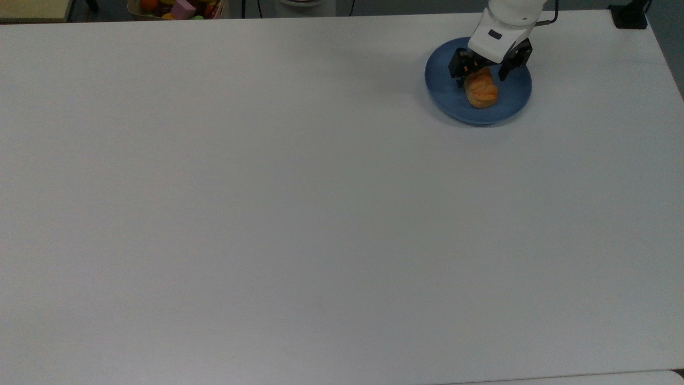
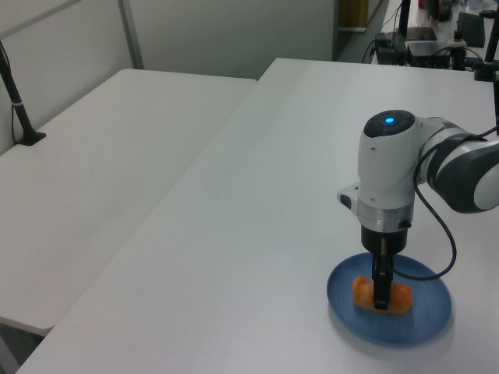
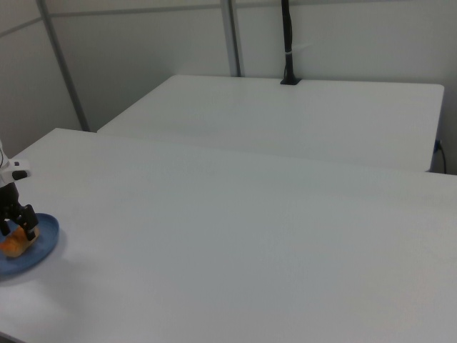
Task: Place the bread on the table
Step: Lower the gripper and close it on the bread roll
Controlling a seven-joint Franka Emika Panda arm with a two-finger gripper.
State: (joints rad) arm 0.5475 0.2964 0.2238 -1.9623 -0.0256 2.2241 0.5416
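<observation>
You'll find no readable writing. The gripper (image 1: 481, 76) straddles the bread (image 1: 482, 91), fingers spread wide, hiding its far end, on the blue plate (image 1: 513, 101) at the table's (image 1: 320, 214) one o'clock.

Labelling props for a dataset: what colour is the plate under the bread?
Blue plate, plain, clearest in the top view.

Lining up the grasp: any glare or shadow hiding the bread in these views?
Top view: even light, no glare, bread clear beside gripper. Left view: a finger crosses the bread. Right view: bread at frame edge on the plate.
</observation>
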